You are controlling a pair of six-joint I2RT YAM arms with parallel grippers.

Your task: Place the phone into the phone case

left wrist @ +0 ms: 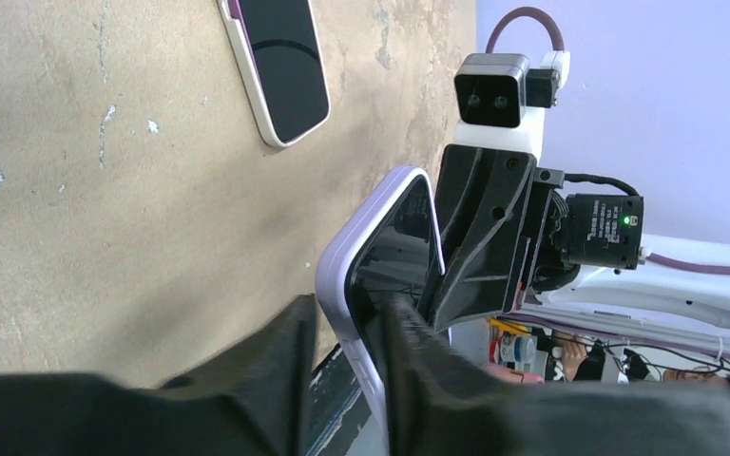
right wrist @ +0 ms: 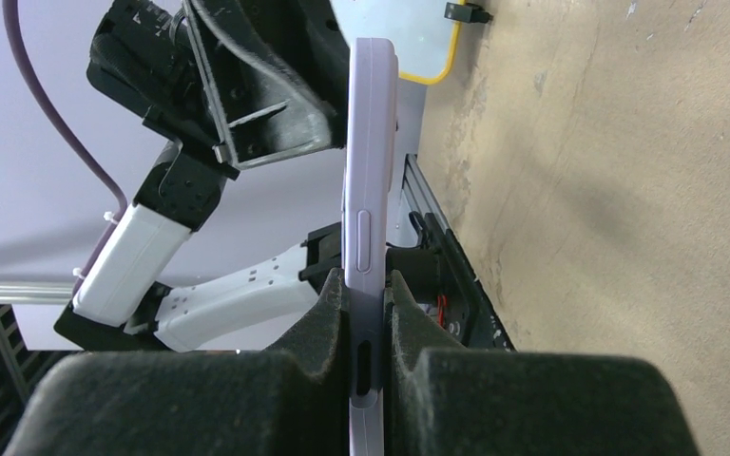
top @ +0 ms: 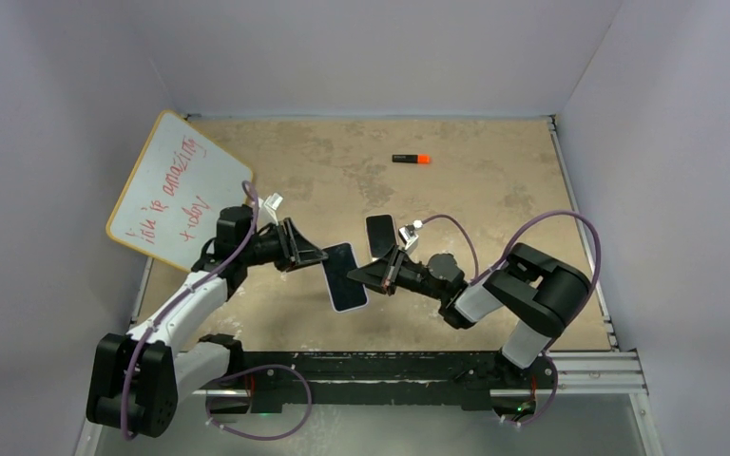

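The lavender phone case (top: 344, 277) hangs above the table between both arms. A phone's dark screen shows in the left wrist view, inside the lavender rim (left wrist: 342, 256). My right gripper (right wrist: 366, 280) is shut on one end of the case (right wrist: 369, 190), its pads pressed to both flat sides. My left gripper (left wrist: 350, 302) straddles the opposite end, with a finger against each side. From above, the left gripper (top: 312, 255) and right gripper (top: 369, 277) face each other across the case. Another phone (top: 378, 236), with a dark screen and white edge, lies flat on the table just behind them (left wrist: 280, 66).
A whiteboard (top: 176, 190) with red writing leans against the left wall. A black marker with an orange cap (top: 411, 159) lies toward the back of the table. A metal rail (top: 390, 366) runs along the near edge by the arm bases.
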